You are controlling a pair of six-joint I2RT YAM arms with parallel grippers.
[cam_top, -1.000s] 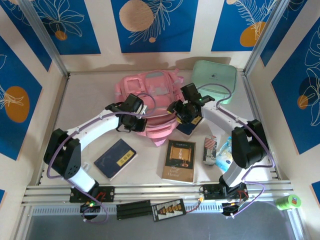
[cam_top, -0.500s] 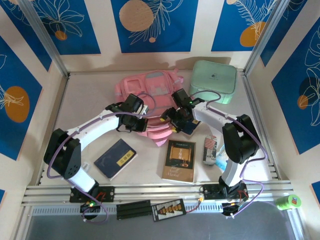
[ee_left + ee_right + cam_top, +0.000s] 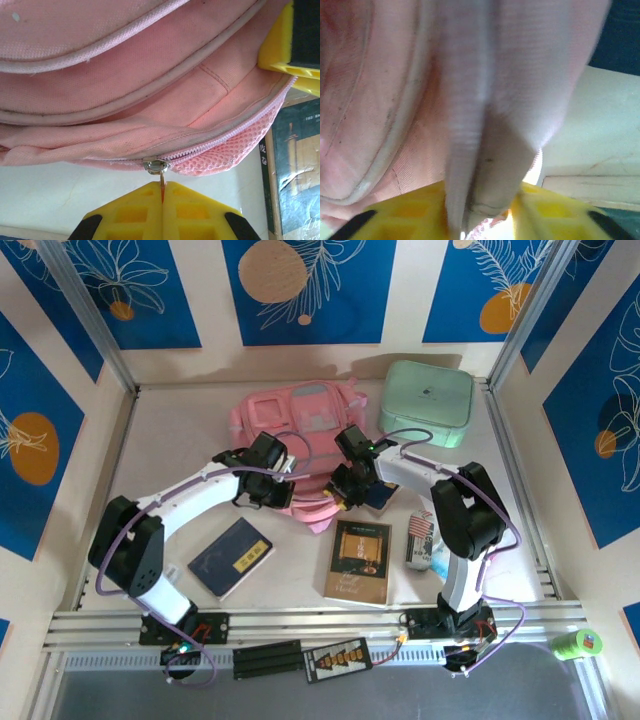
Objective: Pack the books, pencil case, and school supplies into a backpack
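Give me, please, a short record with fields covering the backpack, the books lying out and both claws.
backpack: lying on table, back middle
left claw: shut on zipper pull
right claw: closed around a fold of backpack fabric
navy book: flat on table, near left
brown book: flat on table, near middle
mint box: back right, beside backpack

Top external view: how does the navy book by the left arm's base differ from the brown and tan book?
Colour: the navy book is dark blue with a pale label; the brown and tan book has a two-tone cover. Size: the brown and tan book looks larger than the navy book. Pose: the navy book lies skewed to the table edge, the brown and tan book nearly square. Both lie flat, outside the backpack.
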